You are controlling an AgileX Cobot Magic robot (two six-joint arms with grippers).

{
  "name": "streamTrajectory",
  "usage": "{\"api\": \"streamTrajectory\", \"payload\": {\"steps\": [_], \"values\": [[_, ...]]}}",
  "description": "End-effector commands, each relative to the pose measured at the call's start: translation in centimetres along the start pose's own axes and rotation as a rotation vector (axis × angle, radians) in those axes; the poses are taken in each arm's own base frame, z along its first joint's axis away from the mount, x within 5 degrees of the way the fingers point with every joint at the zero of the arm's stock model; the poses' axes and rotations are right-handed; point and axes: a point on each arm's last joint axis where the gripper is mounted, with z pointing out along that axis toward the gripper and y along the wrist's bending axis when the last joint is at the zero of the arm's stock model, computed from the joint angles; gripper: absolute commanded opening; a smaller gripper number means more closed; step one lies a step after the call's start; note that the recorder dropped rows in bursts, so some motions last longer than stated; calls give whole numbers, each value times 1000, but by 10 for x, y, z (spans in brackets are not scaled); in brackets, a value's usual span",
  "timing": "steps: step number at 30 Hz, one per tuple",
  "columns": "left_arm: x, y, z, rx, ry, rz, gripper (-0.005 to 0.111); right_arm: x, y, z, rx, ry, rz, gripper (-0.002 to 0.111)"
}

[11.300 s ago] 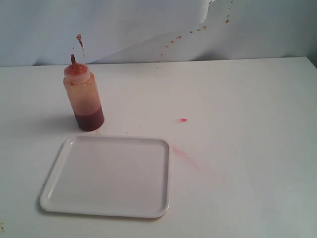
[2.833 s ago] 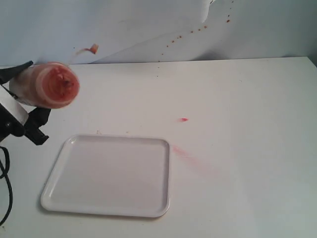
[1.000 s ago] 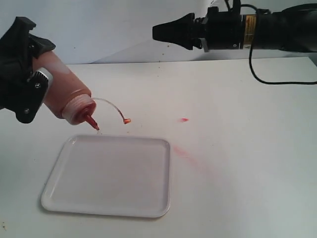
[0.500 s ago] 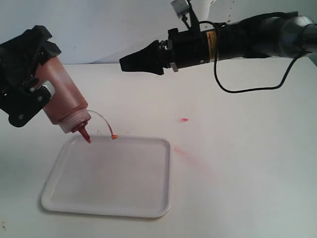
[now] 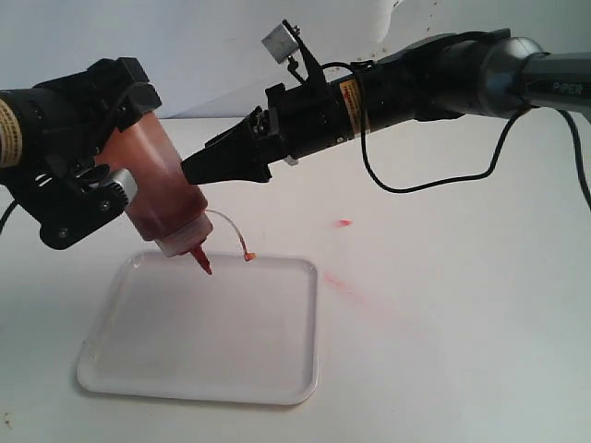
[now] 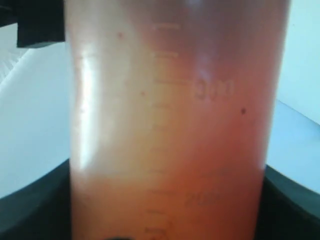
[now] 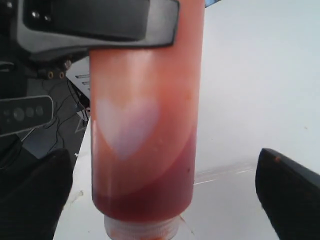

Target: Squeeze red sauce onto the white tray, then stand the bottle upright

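The bottle (image 5: 159,189) hangs tilted with its nozzle (image 5: 201,263) pointing down over the far left corner of the white tray (image 5: 212,369). Its tethered cap (image 5: 247,256) dangles beside the nozzle. My left gripper (image 5: 109,152) is shut on the bottle's body, which fills the left wrist view (image 6: 170,125). Dark red sauce (image 7: 145,200) has pooled inside at the neck end. My right gripper (image 5: 196,171) has reached in from the right and is open. In the right wrist view its fingers (image 7: 292,200) flank the bottle (image 7: 145,125) with gaps on both sides. The tray's surface looks plain white.
A small pink spot (image 5: 342,223) and a faint pink smear (image 5: 349,288) mark the white table to the right of the tray. A black cable (image 5: 434,183) loops below the right arm. The white backdrop (image 5: 462,18) rises behind the table.
The left gripper has carried the bottle rightward, bringing the nozzle over the tray's far edge. The right arm has swung down and left until its open fingers sit at the bottle's side.
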Motion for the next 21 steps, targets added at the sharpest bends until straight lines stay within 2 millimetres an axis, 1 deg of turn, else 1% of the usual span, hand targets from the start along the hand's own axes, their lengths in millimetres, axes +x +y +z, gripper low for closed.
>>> {"api": "streamTrajectory", "payload": {"steps": [1,5,8,12,16,18,21], "values": [[11,11,-17,-49,51,-13,0,-3,5,3,-14,7,-44,90],[18,15,-32,-81,92,1,0,-3,5,3,-15,6,-69,90],[19,16,-35,-81,99,4,0,-3,5,4,-16,7,-79,90],[11,18,-28,-71,67,17,0,-5,6,3,-16,0,-99,90],[-2,26,-21,-86,18,40,0,-7,8,2,-16,-11,-121,90],[-6,24,-15,-76,1,44,0,-9,10,6,-26,-19,-119,90],[-8,24,-11,-82,-12,45,0,-9,20,22,-62,-4,-130,90]]}}
